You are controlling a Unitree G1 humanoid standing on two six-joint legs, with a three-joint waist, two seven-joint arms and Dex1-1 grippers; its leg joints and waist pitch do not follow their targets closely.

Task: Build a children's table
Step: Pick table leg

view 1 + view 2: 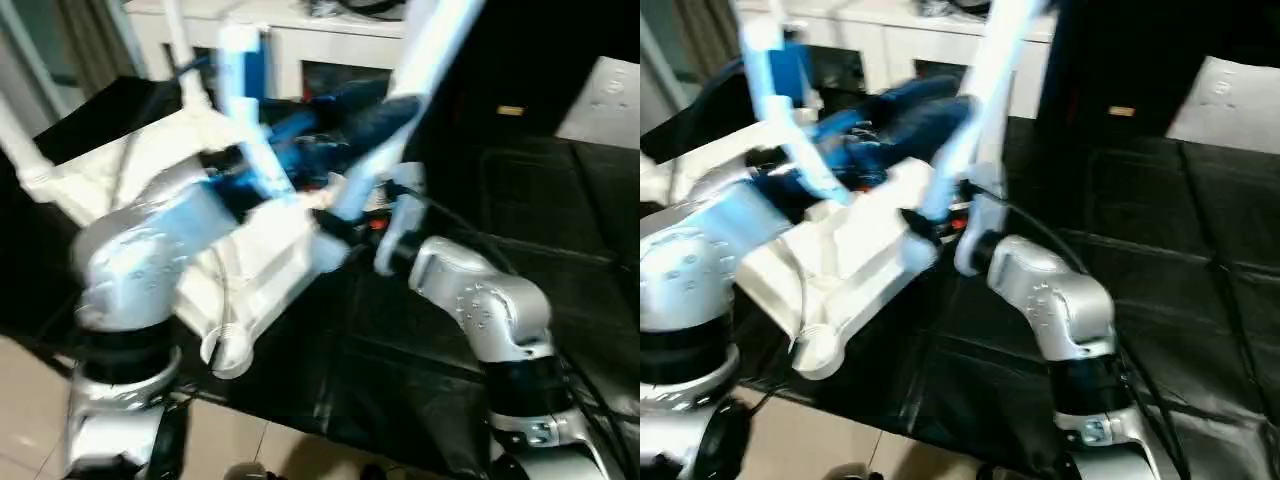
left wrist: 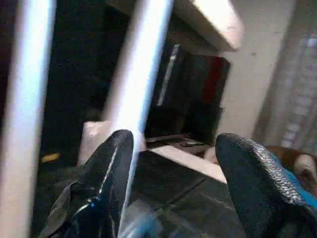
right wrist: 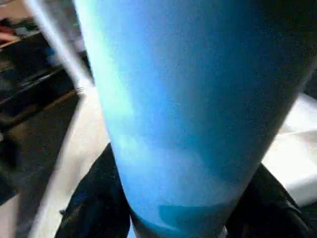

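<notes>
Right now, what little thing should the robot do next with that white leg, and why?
Probably bring the leg to the tabletop's empty corner socket. The right claw has its fingers on either side of the leg's thick end, and the leg leans instead of standing straight, so it likely isn't in a socket yet. The left claw is open, holding nothing.

I read this as an indoor room rigged as a robot test space, not a lived-in home. The work surface is draped in black sheeting over a pale tiled floor, and loose cables trail across it. Behind stands a white cabinet with dark glass-fronted compartments, beside a plain white wall; I see a curtain at the far left.
</notes>
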